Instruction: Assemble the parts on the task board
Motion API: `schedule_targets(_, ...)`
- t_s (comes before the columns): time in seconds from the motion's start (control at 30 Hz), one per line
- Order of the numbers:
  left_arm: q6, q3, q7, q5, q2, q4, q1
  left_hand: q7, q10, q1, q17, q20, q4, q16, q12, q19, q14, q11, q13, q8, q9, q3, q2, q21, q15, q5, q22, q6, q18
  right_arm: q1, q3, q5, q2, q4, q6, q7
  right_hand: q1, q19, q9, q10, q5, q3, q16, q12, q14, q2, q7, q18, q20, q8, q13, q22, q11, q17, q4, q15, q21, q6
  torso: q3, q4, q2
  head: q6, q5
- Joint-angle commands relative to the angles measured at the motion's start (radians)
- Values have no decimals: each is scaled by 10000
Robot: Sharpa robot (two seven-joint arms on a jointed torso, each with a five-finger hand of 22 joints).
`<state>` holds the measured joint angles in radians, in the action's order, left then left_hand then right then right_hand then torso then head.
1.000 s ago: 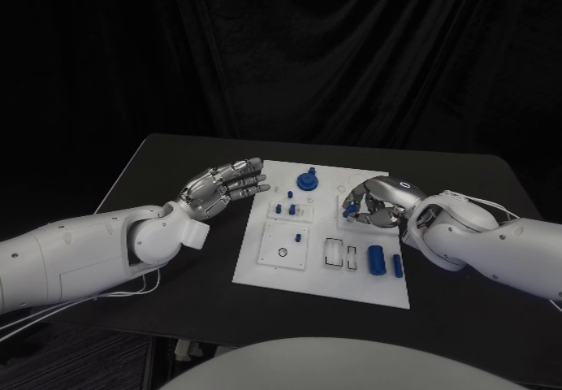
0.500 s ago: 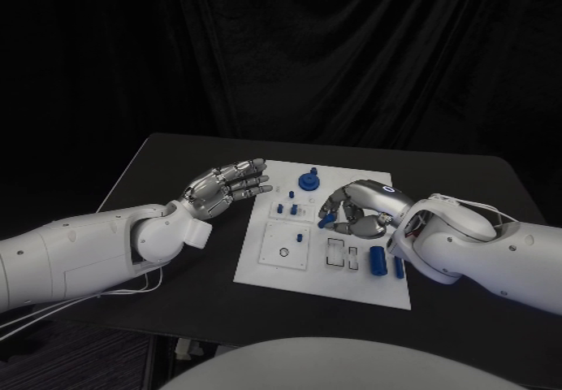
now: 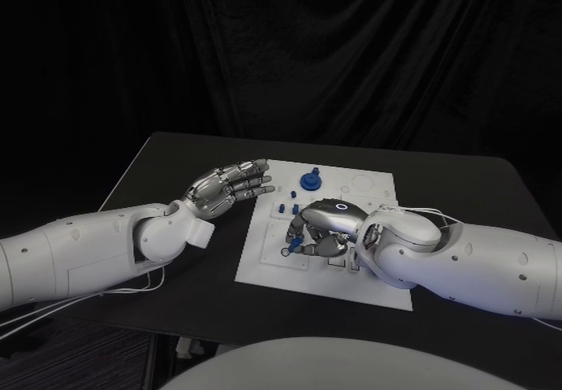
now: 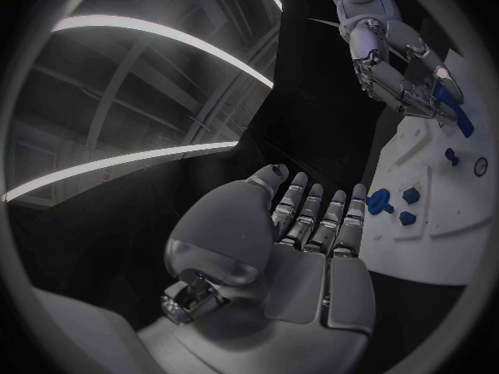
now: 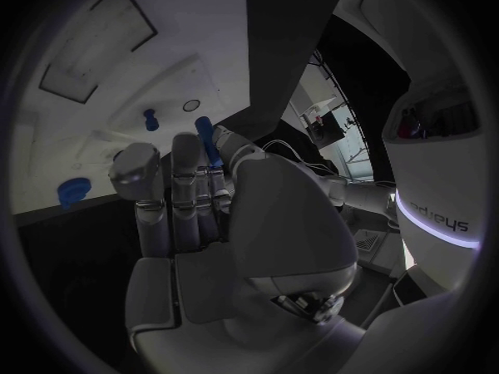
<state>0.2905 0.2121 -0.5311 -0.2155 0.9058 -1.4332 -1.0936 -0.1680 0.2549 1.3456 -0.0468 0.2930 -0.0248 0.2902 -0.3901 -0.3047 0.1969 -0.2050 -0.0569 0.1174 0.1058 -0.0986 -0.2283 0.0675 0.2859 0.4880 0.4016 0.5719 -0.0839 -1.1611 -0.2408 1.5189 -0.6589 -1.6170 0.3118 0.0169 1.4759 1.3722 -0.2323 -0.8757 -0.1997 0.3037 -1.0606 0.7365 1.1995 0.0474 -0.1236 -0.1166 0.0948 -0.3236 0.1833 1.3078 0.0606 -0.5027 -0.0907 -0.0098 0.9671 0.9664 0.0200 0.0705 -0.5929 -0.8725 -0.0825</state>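
Right hand (image 3: 314, 231) holding blue part (image 5: 204, 128) (fingertips), over task board (image 3: 264, 268)

right hand (image 3: 318, 231) low over task board (image 3: 272, 272) middle; bare near-left corner, round blue knob (image 3: 310, 179) behind

one white task board (image 3: 373, 184) lies on one black table (image 3: 153, 162). two hands show, the left hand (image 3: 225, 188) and the right hand (image 3: 318, 230). the blue parts are partly hidden, so cannot be counted.

Colours: task board and surroundings
White task board (image 3: 267, 264) on black worktop (image 3: 175, 154); blue parts (image 3: 309, 179) on the board; silver left hand (image 3: 225, 188) and right hand (image 3: 317, 230) on white arms.
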Motion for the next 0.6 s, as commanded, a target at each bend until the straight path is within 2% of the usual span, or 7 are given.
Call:
schedule_targets(0.03,83,-11,-65,1,-35,-15,10,-177,12,-125,-12,-11,20,52,-41,-65,51,-38,-16,45,12,-60,-8,23,47,52,-6,86,140,61,5,890,199,149,-249,-129,-43,-14,-1254,-70,54,-1,-51,-70,17,63,31,48,15,-43,-20,1166,11,-79,63,8,59,39,0,4,17,-2,-19)
schedule_targets(0.13,86,-11,-51,1,-52,-4,10,-177,12,-125,-12,-11,20,52,-41,-65,51,-38,-16,45,12,-60,-8,23,47,52,-6,86,140,114,6,1043,388,313,-319,-150,-27,16,-1273,-102,52,13,-99,-115,64,65,34,62,11,-46,-31,1186,6,-165,76,3,147,54,-10,5,10,-2,0)
schedule_targets(0.23,100,-11,-42,1,-87,14,11,-177,12,-125,-12,-11,20,52,-41,-65,51,-38,-16,45,12,-60,-8,23,47,52,-6,86,140,195,7,1190,600,569,-437,-228,-3,14,-1308,-170,59,27,-98,-179,72,83,43,59,4,-58,-45,1184,-5,-154,104,-5,147,97,-16,86,2,-2,106)
schedule_targets(0.3,112,-11,-36,1,-114,24,11,-179,21,-146,-12,-11,18,57,-53,-65,51,-43,-16,51,11,-98,-13,22,47,57,-15,89,140,259,7,1242,703,716,-492,-270,54,19,-1342,-234,3,62,-98,-251,75,90,42,61,-5,-57,-58,1188,-16,-163,156,-16,174,125,-13,111,-3,-2,130)
schedule_targets(0.4,136,-11,-20,1,-146,31,12,-179,21,-146,-12,-11,18,57,-53,-65,51,-43,-16,51,11,-98,-13,22,47,57,-15,89,140,374,8,1300,823,876,-511,-286,94,25,-1375,-293,-76,90,-117,-308,91,94,37,65,-13,-61,-65,1193,-21,-210,199,-23,206,158,-32,148,-25,-2,171)
schedule_targets(0.6,149,-11,-1,1,-157,39,16,-179,21,-146,-12,-11,18,57,-53,-65,51,-43,-16,51,11,-98,-13,22,47,57,-15,89,140,494,10,1515,923,1014,-357,-286,108,24,-1435,-392,-151,100,-100,-361,85,116,48,65,-24,-91,-62,1192,-38,-186,243,-35,224,243,-28,134,-31,-2,163)
